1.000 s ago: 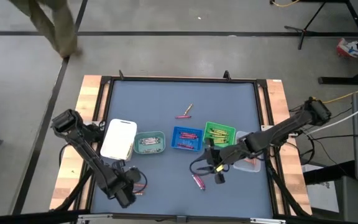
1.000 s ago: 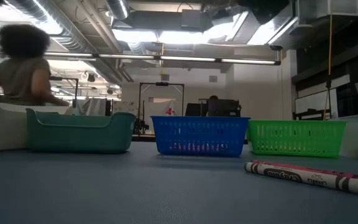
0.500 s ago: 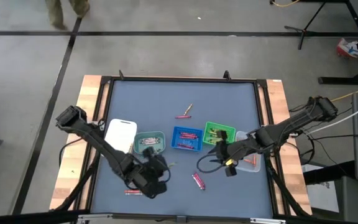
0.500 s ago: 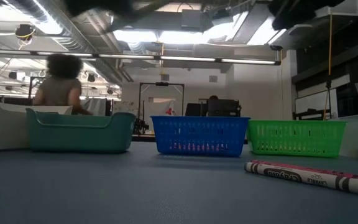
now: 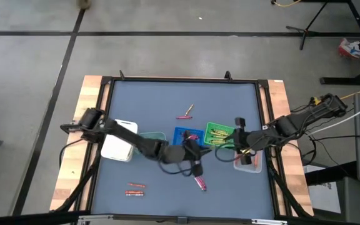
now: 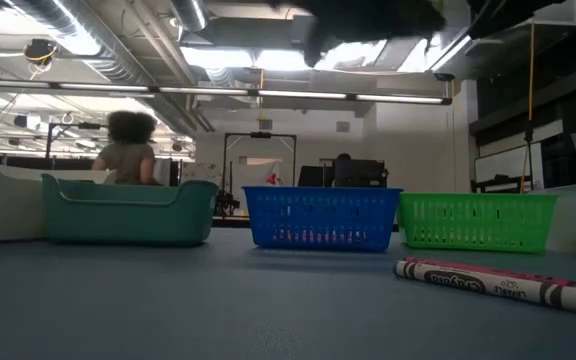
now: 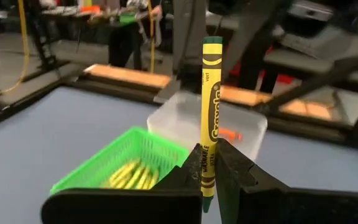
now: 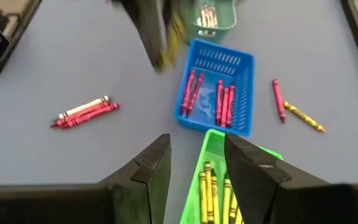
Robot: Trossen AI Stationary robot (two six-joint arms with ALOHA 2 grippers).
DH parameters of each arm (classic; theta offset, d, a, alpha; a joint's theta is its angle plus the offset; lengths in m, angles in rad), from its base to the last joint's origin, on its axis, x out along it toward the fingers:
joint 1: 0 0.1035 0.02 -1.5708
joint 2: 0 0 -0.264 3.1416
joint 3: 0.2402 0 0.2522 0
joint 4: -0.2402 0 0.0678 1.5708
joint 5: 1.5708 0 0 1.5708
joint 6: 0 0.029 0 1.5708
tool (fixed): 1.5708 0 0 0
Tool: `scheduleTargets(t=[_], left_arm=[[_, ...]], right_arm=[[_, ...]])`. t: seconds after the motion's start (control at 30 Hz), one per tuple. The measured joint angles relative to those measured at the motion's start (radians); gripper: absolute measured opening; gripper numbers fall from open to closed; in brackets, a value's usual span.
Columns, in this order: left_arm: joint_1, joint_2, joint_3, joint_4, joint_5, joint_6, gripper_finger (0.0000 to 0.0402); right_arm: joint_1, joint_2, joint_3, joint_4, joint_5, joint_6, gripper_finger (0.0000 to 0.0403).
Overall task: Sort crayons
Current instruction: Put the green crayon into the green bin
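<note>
**High view: yellow crayon clamped over the middle of the worktop**

High view blurs the left end effector [image 5: 192, 153] into a dark smear near the blue slatted plastic tray [image 5: 187, 139], so its fingers cannot be read there. The left wrist view settles it: the two dark fingers are pinched tight on a yellow paper-wrapped crayon [image 7: 209, 118], held upright, its lower tip showing in front of them.

The right end effector [image 5: 237, 139] hovers at the green slatted plastic tray [image 5: 220, 133], fingers partly open and holding nothing.

Five trays stand in a row across the grey-blue matte worktop [image 5: 155, 100]: a white rounded tub [image 5: 119, 140] toward the left edge, a teal smooth-walled tray [image 5: 150, 136] partly covered by the left arm, the blue, the green, and a clear tray [image 5: 249, 164] by the right edge, partly under the right arm.

Several yellow sticks [image 8: 215, 190] lie in the green tray, and about five red ones [image 8: 219, 99] in the blue. Loose crayons lie in small groups: one toward the far edge, another [image 5: 199, 182] toward the near edge, and one [image 5: 133, 189] near the front left corner.

A person [image 6: 128, 150] shows in the room behind, cut off by the teal tray.
</note>
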Motion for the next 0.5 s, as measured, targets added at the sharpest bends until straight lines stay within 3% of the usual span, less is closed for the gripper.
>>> scheduleTargets(t=[0.2, 0.5], left_arm=[[0.114, 0.121, 0.000, 0.200, 0.145, 0.024, 0.0004], [0.218, 0.214, 0.000, 0.213, 0.198, -0.032, 0.0022]], right_arm=[[0.000, -0.022, 0.000, -0.005, 0.070, -0.001, 0.0150], [0.000, -0.022, 0.000, -0.005, 0.142, -0.001, 0.0150]])
